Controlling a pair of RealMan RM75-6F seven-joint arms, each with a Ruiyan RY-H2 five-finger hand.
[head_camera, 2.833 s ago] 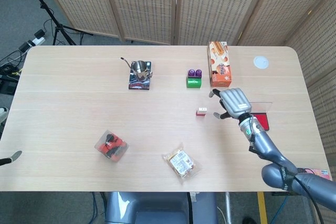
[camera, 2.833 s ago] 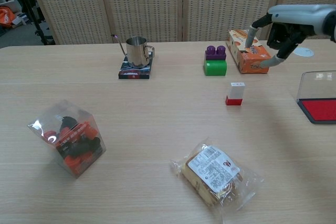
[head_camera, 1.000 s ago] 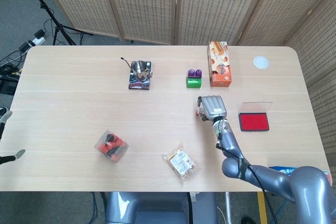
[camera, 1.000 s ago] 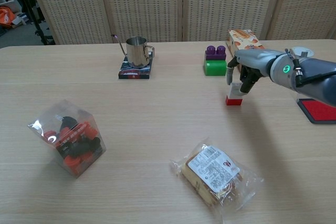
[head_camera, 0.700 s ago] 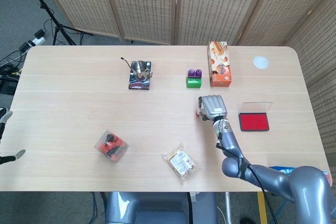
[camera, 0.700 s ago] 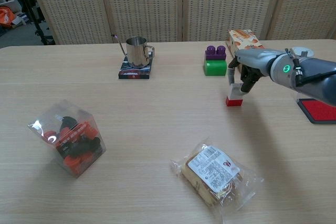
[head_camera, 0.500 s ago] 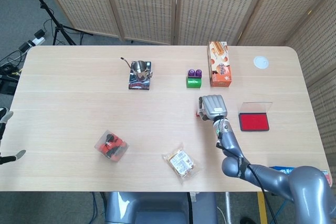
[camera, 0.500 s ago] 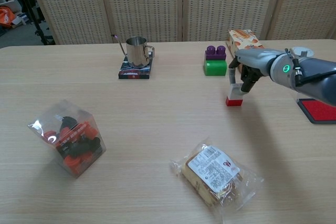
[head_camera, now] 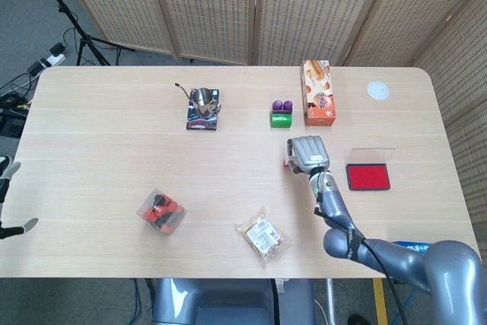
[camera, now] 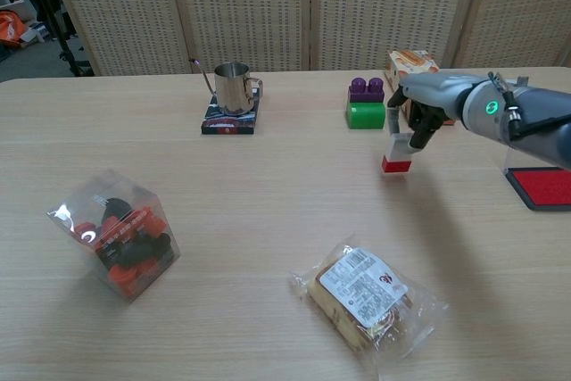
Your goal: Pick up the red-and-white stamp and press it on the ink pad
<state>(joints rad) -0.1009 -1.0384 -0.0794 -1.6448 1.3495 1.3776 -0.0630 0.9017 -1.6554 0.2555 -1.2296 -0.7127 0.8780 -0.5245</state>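
Note:
The red-and-white stamp [camera: 396, 154] hangs just off the table, pinched at its white top by my right hand [camera: 420, 109]. In the head view the right hand [head_camera: 307, 153] covers the stamp [head_camera: 287, 164], and only a red sliver shows at its left. The ink pad [camera: 545, 186] lies to the right with its red face up and a clear lid raised behind it; in the head view the ink pad [head_camera: 368, 176] is a short way right of the hand. Only fingertips of my left hand [head_camera: 17, 227] show at the far left edge, spread apart and holding nothing.
A steel cup [head_camera: 202, 100] stands on a coaster at the back. A green-and-purple block [head_camera: 281, 114] and an orange box [head_camera: 317, 93] sit just behind the stamp. A clear box of red and black pieces [head_camera: 161, 211] and a wrapped snack [head_camera: 262, 237] lie near the front.
My right hand came from beside the ink pad to the stamp and closed on its top. In the last half second the stamp has risen slightly off the table.

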